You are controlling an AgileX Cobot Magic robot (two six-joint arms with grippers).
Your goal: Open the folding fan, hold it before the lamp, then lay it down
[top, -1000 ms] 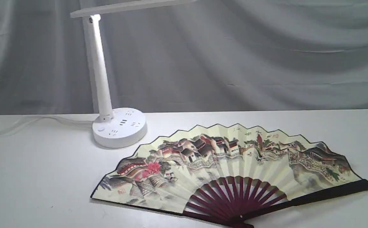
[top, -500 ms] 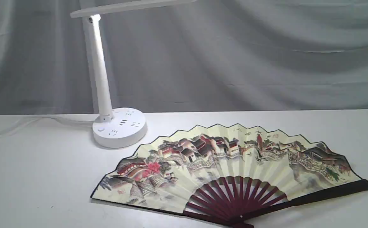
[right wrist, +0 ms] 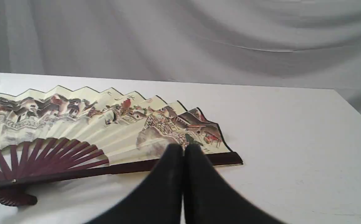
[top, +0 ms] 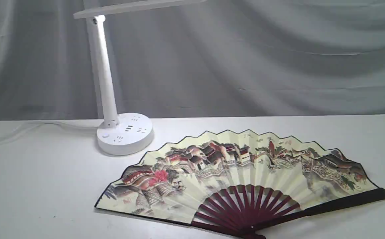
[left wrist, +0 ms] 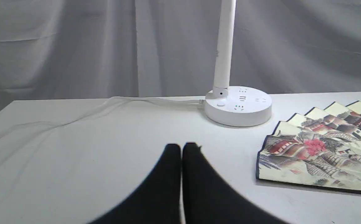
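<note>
The folding fan [top: 242,172] lies spread wide open and flat on the white table, painted side up, its maroon ribs meeting at the near edge. It also shows as the fan [left wrist: 320,152] and the fan [right wrist: 99,124] in the wrist views. The white lamp [top: 107,83] stands behind the fan's left end, its round base [left wrist: 238,105] close to the paper edge. My left gripper [left wrist: 182,146] is shut and empty, hovering left of the fan. My right gripper [right wrist: 183,147] is shut and empty, in front of the fan's right guard. Neither gripper appears in the exterior view.
The lamp's pale cable [left wrist: 74,115] trails across the table [top: 39,186] to the left. A grey draped curtain [top: 245,59] closes off the back. The table's right corner [right wrist: 339,93] shows in the right wrist view.
</note>
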